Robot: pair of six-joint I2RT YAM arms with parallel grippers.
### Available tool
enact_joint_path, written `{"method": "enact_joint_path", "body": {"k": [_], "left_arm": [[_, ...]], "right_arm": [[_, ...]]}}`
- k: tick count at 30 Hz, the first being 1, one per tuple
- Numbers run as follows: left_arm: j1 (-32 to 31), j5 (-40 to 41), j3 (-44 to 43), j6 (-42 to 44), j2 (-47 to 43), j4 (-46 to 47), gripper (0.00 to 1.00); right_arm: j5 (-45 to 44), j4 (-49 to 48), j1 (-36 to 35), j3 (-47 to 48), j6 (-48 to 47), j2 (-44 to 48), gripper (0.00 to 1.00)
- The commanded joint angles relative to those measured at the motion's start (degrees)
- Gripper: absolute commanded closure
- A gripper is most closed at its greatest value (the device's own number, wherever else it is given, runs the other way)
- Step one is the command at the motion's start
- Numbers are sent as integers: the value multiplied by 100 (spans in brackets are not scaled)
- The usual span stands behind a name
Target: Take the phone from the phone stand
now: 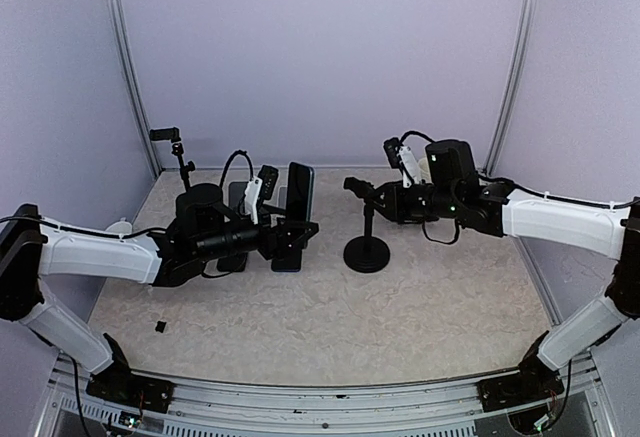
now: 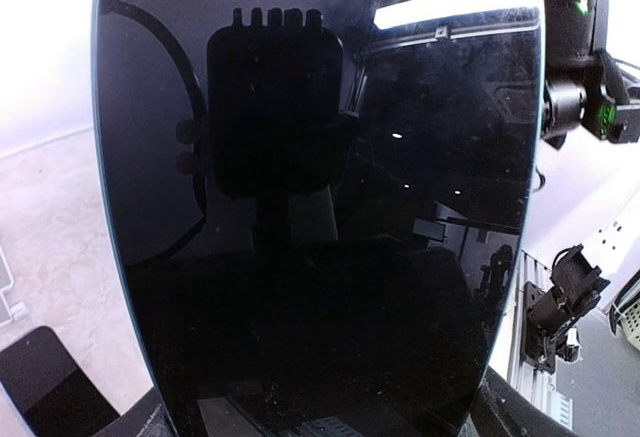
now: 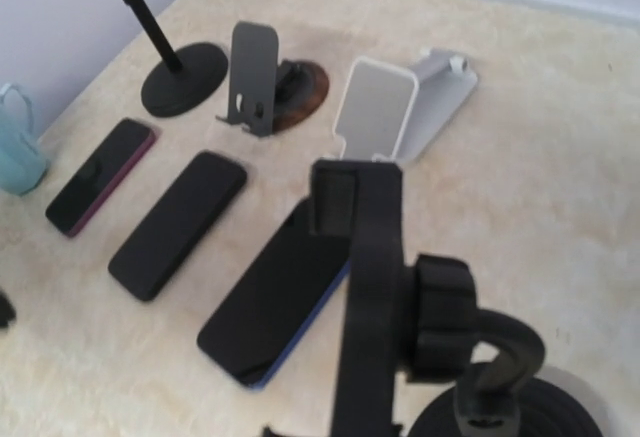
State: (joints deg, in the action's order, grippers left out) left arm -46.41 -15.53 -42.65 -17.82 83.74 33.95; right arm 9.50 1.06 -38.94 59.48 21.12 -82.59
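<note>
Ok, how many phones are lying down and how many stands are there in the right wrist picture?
Phones lying flat: 3 (maroon-edged phone, black phone, blue-edged phone)
Stands: 4 (pole stand, grey stand, white stand, clamp stand)
Total: 7

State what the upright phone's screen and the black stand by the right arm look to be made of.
Phone screen: probably glass, glossy black; it mirrors dark hardware and a light strip sharply. Phone stand: likely matte black plastic, its clamp dull without sharp glints; the round base could be painted metal, unclear.
</note>
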Motion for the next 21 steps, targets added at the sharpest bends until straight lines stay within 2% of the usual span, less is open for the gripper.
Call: {"method": "enact_joint_path", "body": {"k": [1,12,21], "left_arm": [[75,182,92,-34,-313,472,60],[180,431,363,-34,-459,487,60],[237,464,523,-83,-476,580,60]], "right_arm": [[402,-746,233,644,-217,-333,100],[919,-827,558,2015,-394,-1685,100],[956,-878,675,2948,-518,-2617,100]]}}
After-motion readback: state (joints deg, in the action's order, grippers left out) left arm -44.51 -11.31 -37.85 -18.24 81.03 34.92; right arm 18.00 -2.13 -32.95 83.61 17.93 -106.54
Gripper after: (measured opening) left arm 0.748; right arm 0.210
